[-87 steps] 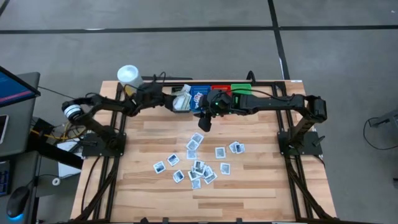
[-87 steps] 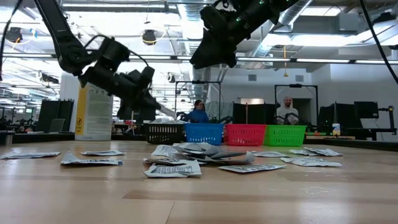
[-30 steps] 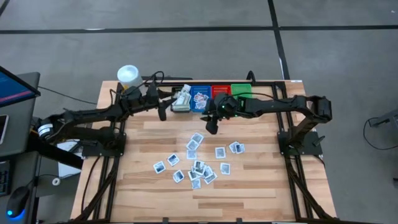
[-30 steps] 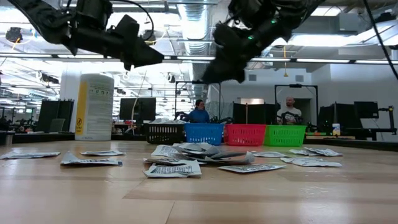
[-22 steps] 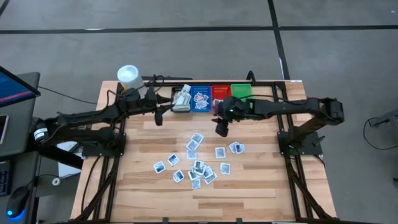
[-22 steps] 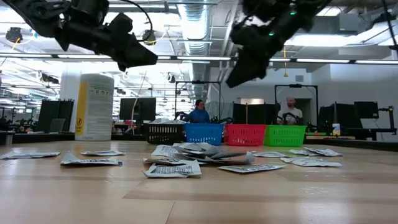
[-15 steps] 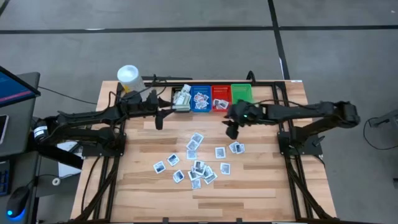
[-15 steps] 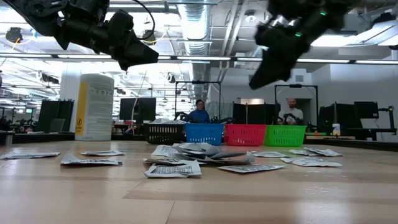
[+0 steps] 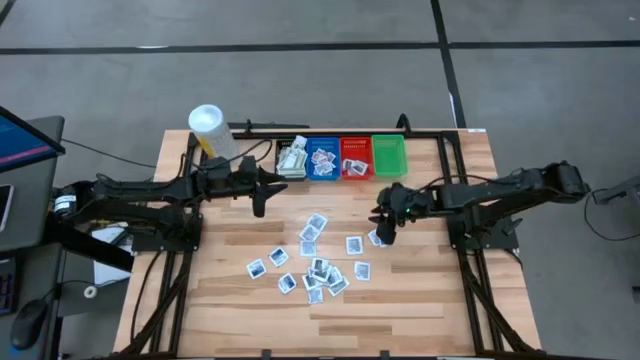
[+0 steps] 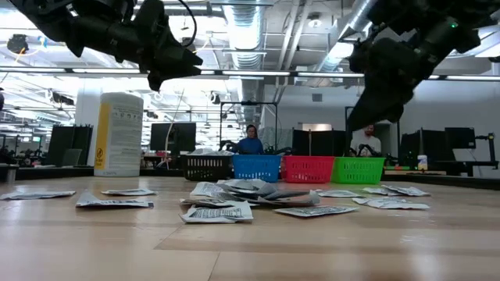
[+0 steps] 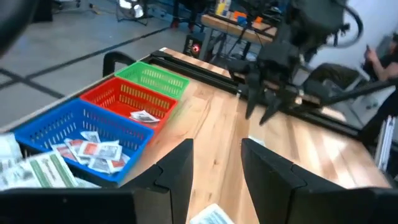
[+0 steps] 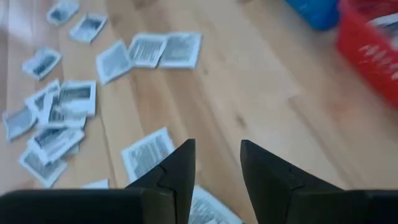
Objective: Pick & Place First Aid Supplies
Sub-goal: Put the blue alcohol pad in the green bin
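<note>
- Your tabletop (image 9: 420, 300) is bare light wood around a loose scatter of first aid packets (image 9: 316, 260) near its middle.
- Along the far edge you have four bins in a row: the black bin (image 9: 291, 158), blue bin (image 9: 323, 158) and red bin (image 9: 356, 157) each hold packets, and the green bin (image 9: 389, 155) sits at the right end.
- A white tub (image 9: 212, 128) stands at the far left corner, beside the black bin.
- Your left pincer (image 9: 259, 192) hangs above bare wood in front of the black bin, fingers parted with a clear gap, holding nothing.
- Your right pincer (image 9: 383, 228) hovers above the rightmost packets of the scatter, fingers parted and empty.
</note>
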